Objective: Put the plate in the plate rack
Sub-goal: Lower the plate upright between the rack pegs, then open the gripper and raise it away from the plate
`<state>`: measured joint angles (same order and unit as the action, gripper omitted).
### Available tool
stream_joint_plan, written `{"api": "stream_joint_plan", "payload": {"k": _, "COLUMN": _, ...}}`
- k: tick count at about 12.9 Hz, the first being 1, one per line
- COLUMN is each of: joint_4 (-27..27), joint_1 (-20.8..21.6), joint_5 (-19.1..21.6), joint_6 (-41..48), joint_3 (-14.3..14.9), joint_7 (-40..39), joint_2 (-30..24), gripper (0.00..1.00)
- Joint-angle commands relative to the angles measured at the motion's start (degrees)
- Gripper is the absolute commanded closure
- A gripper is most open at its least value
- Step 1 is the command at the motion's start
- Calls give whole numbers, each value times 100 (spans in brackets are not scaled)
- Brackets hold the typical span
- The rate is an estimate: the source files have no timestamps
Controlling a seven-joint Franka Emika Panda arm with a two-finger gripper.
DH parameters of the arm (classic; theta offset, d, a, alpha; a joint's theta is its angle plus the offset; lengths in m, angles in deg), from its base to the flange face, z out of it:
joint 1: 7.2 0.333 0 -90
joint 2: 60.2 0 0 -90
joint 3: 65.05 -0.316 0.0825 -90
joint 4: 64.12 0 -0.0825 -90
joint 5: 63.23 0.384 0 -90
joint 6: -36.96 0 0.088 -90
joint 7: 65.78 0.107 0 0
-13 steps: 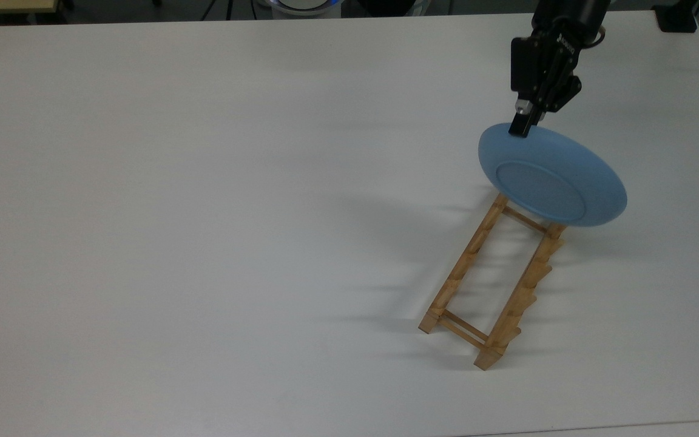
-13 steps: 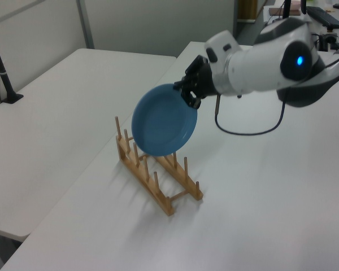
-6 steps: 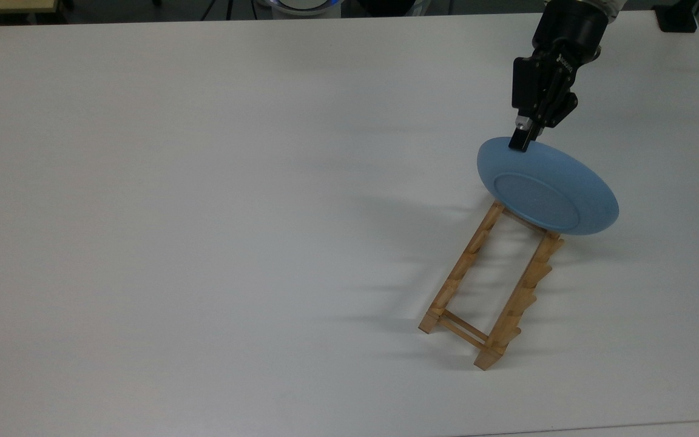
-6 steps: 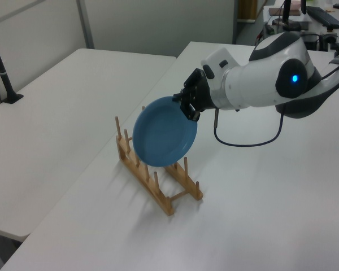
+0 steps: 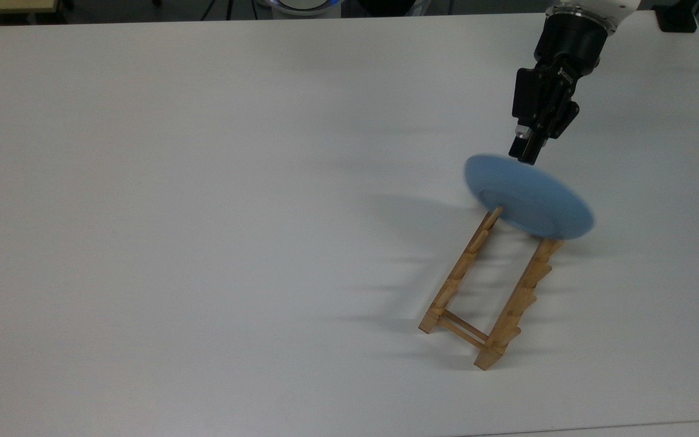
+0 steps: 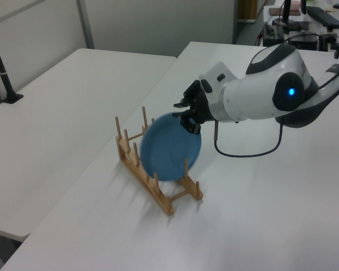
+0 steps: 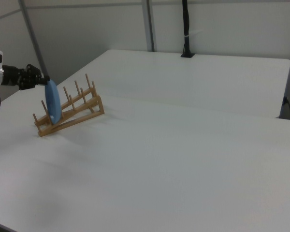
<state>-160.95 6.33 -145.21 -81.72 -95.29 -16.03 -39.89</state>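
Watching the top view, I am seeing the gripper (image 5: pixel 530 155) sitting at the plate's (image 5: pixel 528 197) upper rim; whether its fingers are gripping I cannot tell. The plate is standing nearly upright in the plate rack's (image 5: pixel 488 285) far end, between pegs.

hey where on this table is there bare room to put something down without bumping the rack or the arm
Almost the whole table is bare: everything on the top view's left of the plate rack, plus the strip along its bottom edge. The crowded corner is the top view's upper right, where the claw stands at the upper rim of the plate at the rack's far end.
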Motion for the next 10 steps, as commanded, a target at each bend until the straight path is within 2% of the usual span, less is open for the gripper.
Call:
{"api": "stream_joint_plan", "payload": {"k": 1, "joint_4": -3, "joint_1": 71, "joint_5": -72, "joint_6": 170, "joint_3": 53, "joint_7": 141, "joint_2": -27, "gripper": 27}}
{"api": "stream_joint_plan", "payload": {"k": 4, "joint_4": 41, "joint_1": 53, "joint_5": -20, "joint_6": 178, "joint_3": 53, "joint_7": 149, "joint_2": -53, "gripper": 21}}
{"api": "stream_joint_plan", "payload": {"k": 6, "joint_4": 59, "joint_1": 27, "joint_5": 207, "joint_6": 178, "joint_3": 53, "joint_7": 184, "joint_2": -167, "gripper": 18}}
{"api": "stream_joint_plan", "payload": {"k": 8, "joint_4": 173, "joint_1": -131, "joint_5": 733, "joint_6": 143, "joint_3": 45, "joint_7": 158, "joint_2": -395, "gripper": 19}}
{"api": "stream_joint_plan", "payload": {"k": 9, "joint_4": 191, "joint_1": -210, "joint_5": 1137, "joint_6": 134, "joint_3": 44, "joint_7": 123, "joint_2": -509, "gripper": 17}}
{"api": "stream_joint_plan", "payload": {"k": 10, "joint_4": 243, "joint_1": -332, "joint_5": 1741, "joint_6": 143, "joint_3": 44, "joint_7": 79, "joint_2": -702, "gripper": 0}}
